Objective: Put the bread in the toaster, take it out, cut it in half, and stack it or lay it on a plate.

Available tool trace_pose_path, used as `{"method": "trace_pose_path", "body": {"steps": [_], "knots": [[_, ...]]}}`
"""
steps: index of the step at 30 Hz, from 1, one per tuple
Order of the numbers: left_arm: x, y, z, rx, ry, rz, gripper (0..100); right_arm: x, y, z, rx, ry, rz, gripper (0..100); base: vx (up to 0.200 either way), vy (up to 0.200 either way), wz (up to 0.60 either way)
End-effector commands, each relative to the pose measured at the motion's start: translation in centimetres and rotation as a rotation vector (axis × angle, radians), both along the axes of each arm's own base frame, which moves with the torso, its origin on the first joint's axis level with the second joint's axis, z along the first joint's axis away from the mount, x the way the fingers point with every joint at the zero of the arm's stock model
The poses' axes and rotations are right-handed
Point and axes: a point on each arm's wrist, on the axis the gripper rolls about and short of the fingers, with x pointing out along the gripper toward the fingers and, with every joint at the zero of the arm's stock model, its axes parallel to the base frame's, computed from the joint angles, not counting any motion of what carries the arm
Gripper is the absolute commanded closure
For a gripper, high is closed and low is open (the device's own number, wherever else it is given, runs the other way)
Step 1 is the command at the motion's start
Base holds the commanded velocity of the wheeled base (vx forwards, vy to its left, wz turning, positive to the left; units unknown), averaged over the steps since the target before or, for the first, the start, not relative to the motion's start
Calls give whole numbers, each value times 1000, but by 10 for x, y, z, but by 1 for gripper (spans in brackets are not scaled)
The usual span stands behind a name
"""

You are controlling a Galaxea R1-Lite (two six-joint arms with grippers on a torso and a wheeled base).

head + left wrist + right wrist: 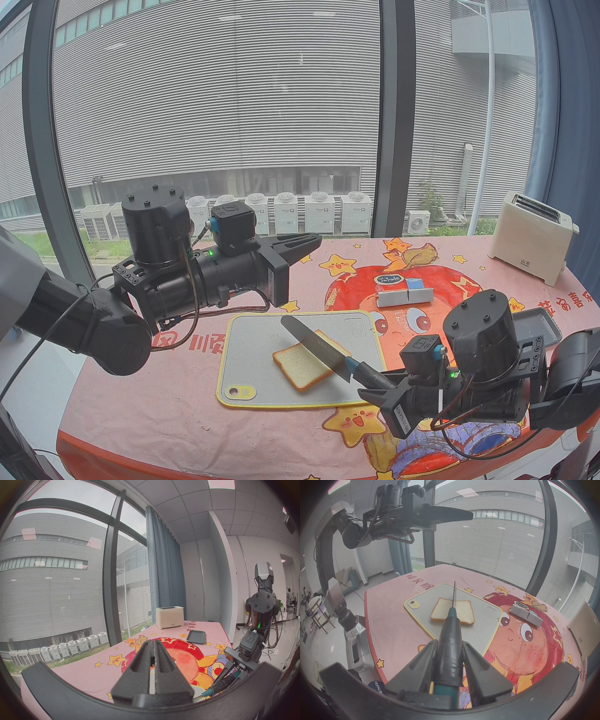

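Observation:
One slice of bread lies on the grey, yellow-edged cutting board. My right gripper is shut on the knife by its dark handle, and the blade reaches over the middle of the slice. My left gripper is shut on nothing and hangs high above the table, behind the board. The cream toaster stands at the far right corner, its slots looking empty. A dark plate lies to the right, partly behind my right arm.
A small grey knife rest with a blue part sits behind the board on the pink cartoon tablecloth. Windows run along the table's far edge. The table's front edge is close below my right arm.

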Motion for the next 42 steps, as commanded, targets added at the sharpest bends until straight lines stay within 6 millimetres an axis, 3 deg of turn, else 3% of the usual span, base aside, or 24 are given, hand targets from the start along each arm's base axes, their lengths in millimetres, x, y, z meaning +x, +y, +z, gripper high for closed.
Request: {"method": "trace_pose_path", "body": {"steps": [1, 8, 16, 24, 31, 42], "knots": [[1, -2, -7, 9, 22, -3, 100, 0, 0, -1, -7, 0, 4, 100, 0, 0, 0], [-2, -8, -24, 21, 95, -17, 100, 1, 2, -2, -10, -1, 6, 100, 0, 0, 0], [-3, -7, -18, 9, 80, 6, 100, -3, 2, 4, 11, -13, 15, 100, 0, 0, 0], [-9, -3, -35, 29, 106, 10, 100, -3, 2, 1, 1, -8, 9, 100, 0, 0, 0], [-8, -3, -36, 17, 93, 8, 100, -2, 3, -3, -14, 0, 8, 100, 0, 0, 0], [-14, 0, -59, 33, 115, 8, 100, -3, 4, -8, -35, 6, 3, 100, 0, 0, 0]]}}
